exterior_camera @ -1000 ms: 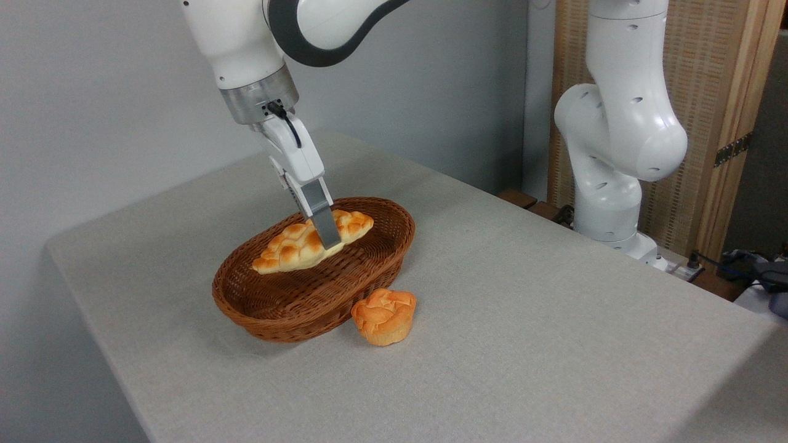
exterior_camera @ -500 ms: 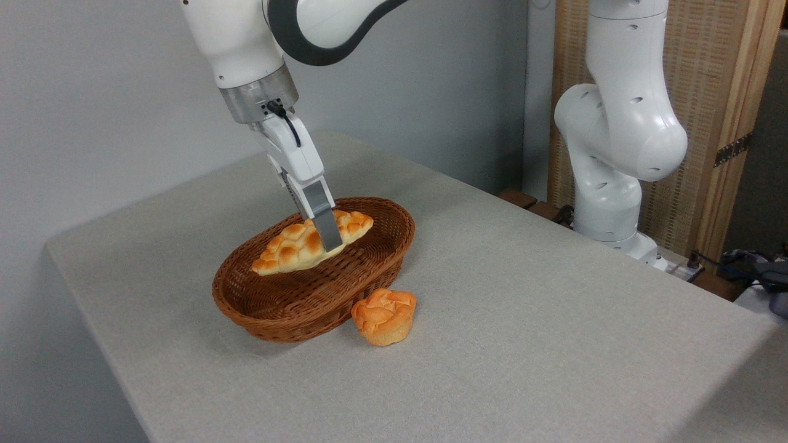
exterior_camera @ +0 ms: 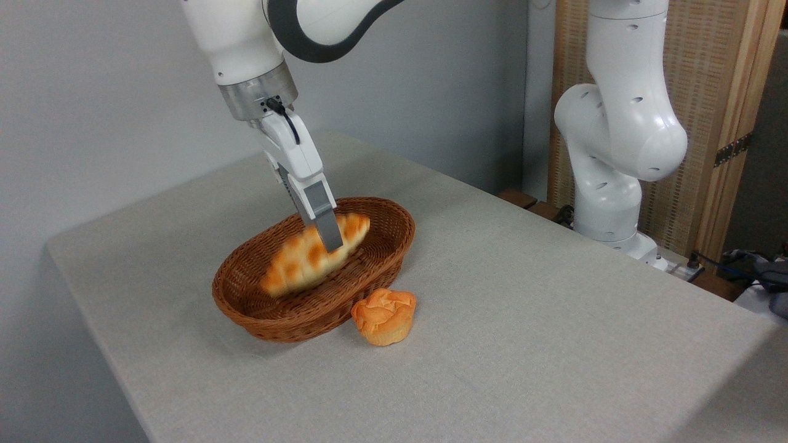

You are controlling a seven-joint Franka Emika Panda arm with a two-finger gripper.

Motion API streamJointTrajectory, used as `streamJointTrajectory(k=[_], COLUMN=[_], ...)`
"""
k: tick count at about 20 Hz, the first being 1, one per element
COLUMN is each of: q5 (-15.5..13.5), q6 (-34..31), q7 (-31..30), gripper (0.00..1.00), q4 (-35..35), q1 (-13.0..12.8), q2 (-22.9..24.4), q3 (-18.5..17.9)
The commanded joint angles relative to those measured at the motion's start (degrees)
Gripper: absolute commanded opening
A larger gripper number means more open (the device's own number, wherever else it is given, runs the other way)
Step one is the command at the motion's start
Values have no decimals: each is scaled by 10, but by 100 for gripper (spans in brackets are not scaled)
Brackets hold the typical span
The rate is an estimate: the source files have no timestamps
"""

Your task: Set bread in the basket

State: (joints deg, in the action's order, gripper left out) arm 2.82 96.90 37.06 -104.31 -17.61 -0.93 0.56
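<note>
One grey counter [exterior_camera: 492, 307] carries the wicker basket [exterior_camera: 381, 258], and the braided loaf [exterior_camera: 305, 261] lies blurred inside it, long axis along the basket's length, lower end toward the near-left wall. Above, the white arm leans in from the upper left, its tool [exterior_camera: 329, 237] over the loaf's upper right end; I cannot tell whether it grips. Beside the basket sits a small orange bun [exterior_camera: 385, 315].

Soft, even indoor light on my desk [exterior_camera: 523, 320], no glare. Faint shadows sit under the basket [exterior_camera: 289, 307] and the bun [exterior_camera: 384, 315]. The bread [exterior_camera: 311, 261] smears with motion blur; everything else is sharp.
</note>
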Motion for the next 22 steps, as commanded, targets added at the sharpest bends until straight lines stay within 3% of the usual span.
streamJointTrajectory(k=[1, 9, 12, 16, 18, 22], q5=[6, 4, -7, -32, -45, -45], q6=[-10, -10, -11, -10, -12, -47], q7=[-6, -41, -44, -43, -45, -41], gripper=[100, 100, 100, 100, 100, 100], q4=[5, 30, 40, 59, 81, 138], q1=[-2, 7, 59, 102, 114, 116], q2=[8, 25, 50, 66, 66, 37], q3=[-3, -13, -5, -5, -10, -13])
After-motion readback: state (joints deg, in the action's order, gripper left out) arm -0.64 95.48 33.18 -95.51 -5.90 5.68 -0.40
